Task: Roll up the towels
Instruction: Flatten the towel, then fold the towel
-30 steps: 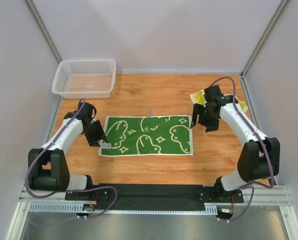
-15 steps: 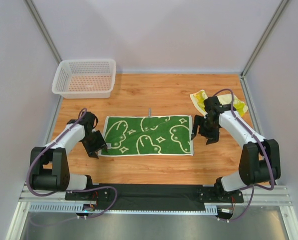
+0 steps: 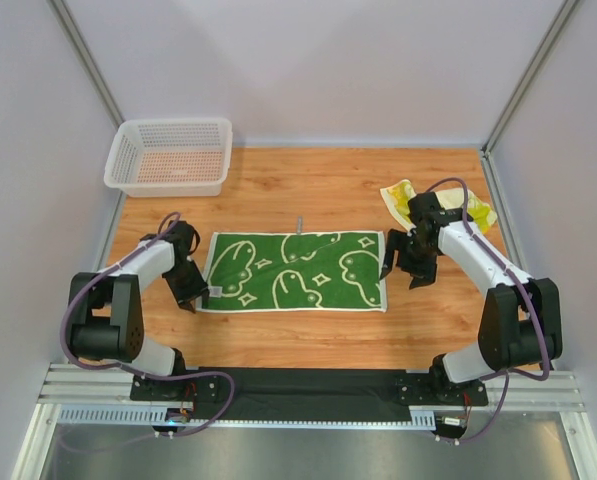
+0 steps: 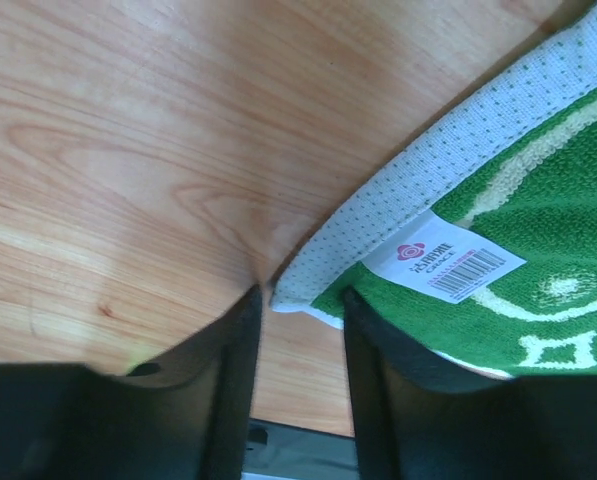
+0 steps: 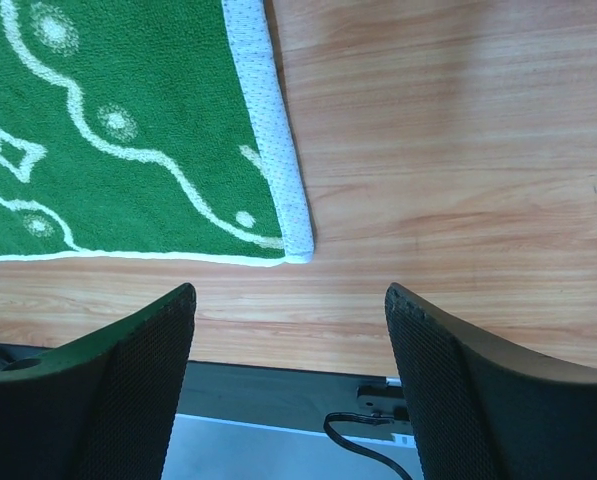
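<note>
Green towel (image 3: 298, 272) lies spread flat in the middle of the wooden table (image 3: 308, 185), patterned side up, with a white barcode label (image 4: 443, 262) at its near left corner. The left gripper (image 4: 300, 300) is down at that corner, its jaws partly apart; the tip of the corner sits in the gap, not pinched. The right gripper (image 5: 288, 295) hangs just off the near right corner, jaws spread wide, with nothing in them. A crumpled yellow towel (image 3: 398, 193) lies at the far right, partly behind the right arm. The white mesh basket (image 3: 168, 125) stands at the far left corner, its floor showing an orange-brown tone through the mesh.
</note>
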Controlling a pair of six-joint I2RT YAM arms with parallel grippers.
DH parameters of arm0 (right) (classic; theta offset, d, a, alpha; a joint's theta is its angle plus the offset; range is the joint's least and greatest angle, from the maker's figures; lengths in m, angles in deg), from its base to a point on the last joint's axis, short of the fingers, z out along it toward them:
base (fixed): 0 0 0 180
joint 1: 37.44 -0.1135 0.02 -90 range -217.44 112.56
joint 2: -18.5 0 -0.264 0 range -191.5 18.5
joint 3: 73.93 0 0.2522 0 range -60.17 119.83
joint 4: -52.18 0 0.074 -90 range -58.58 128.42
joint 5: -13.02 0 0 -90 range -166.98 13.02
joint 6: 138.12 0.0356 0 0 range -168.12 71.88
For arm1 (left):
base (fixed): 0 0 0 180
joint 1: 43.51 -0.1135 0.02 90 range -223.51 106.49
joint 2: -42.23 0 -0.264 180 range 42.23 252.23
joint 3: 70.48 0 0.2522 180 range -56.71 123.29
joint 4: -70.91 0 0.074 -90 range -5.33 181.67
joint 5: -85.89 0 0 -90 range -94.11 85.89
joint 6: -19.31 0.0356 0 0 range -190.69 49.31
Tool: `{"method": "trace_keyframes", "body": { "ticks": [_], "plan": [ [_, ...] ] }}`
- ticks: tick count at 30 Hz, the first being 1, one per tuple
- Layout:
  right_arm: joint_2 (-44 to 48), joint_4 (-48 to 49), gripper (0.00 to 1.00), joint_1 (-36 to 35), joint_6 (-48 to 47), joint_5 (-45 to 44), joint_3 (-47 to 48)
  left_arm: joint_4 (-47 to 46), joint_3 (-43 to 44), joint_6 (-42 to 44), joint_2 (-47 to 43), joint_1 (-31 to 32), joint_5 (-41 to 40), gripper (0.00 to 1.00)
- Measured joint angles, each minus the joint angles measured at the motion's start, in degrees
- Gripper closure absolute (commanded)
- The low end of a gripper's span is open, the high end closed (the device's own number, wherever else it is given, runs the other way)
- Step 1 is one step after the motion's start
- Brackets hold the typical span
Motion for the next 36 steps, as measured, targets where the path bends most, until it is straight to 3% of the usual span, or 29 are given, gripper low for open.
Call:
{"method": "trace_keyframes", "body": {
  "ticks": [5, 11, 30, 36],
  "plan": [
    [0.0, 1.22, 0.23, 0.0, 0.02, 1.46, -0.85, -0.39, 0.52, 0.48, 0.57, 0.0, 0.02, 0.88],
    [-0.15, 2.51, 0.3, 0.0, 0.46, 3.56, -3.43, -0.31, 0.85, 1.05, 0.66, 0.0, 0.07, 1.0],
    [-8.28, 8.2, 0.43, -1.92, 3.72, 10.8, -10.93, -1.44, 1.77, 2.67, 1.42, -0.02, 2.6, 1.0],
    [-10.23, 8.04, 0.6, -2.49, 4.79, 13.11, -10.78, -1.49, 1.77, 3.08, 1.38, -0.02, 3.1, 1.0]
  ]
}}
